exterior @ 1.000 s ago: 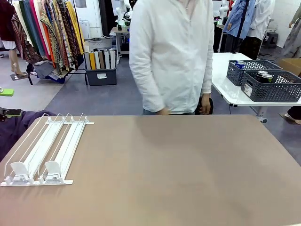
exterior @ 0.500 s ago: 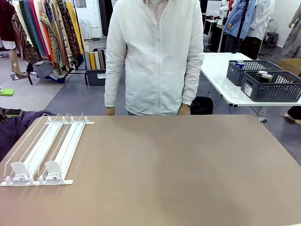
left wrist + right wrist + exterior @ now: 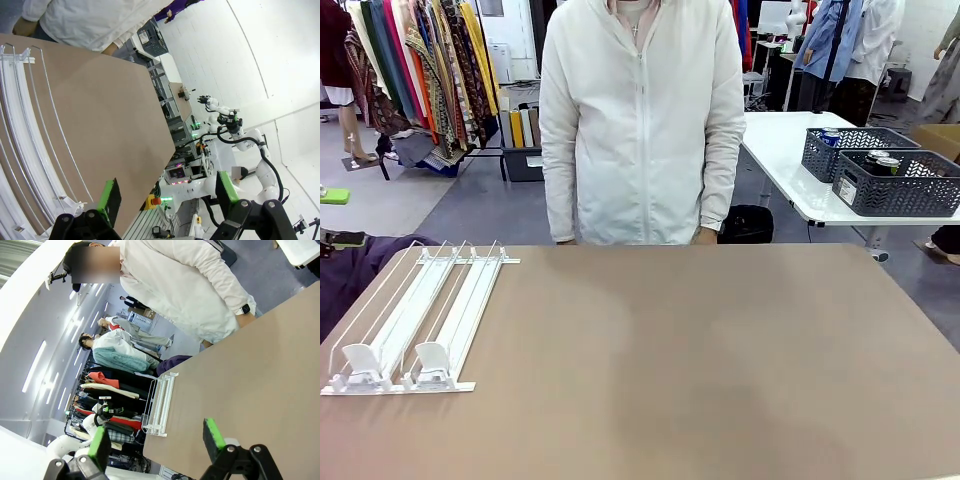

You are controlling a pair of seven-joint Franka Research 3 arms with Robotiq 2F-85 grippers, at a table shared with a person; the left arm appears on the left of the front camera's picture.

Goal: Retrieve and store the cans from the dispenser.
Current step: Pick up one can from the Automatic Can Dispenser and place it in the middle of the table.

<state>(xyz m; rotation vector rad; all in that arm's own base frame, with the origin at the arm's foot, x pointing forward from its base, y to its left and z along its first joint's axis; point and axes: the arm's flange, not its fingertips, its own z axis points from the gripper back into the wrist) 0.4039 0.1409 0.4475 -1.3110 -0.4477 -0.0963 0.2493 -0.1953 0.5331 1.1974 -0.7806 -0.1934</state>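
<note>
The left gripper [image 3: 165,197] hangs with jaws spread wide above the dispenser [image 3: 22,150] on the brown table [image 3: 105,115]; a white-jacketed person [image 3: 85,22] stands at the far edge

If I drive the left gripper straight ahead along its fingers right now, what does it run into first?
Probably nothing close. The left gripper is open, and between its green pads the left wrist view shows the edge of the brown table falling away to distant lab equipment. The dispenser lies off to one side. Depth is hard to judge.
</note>
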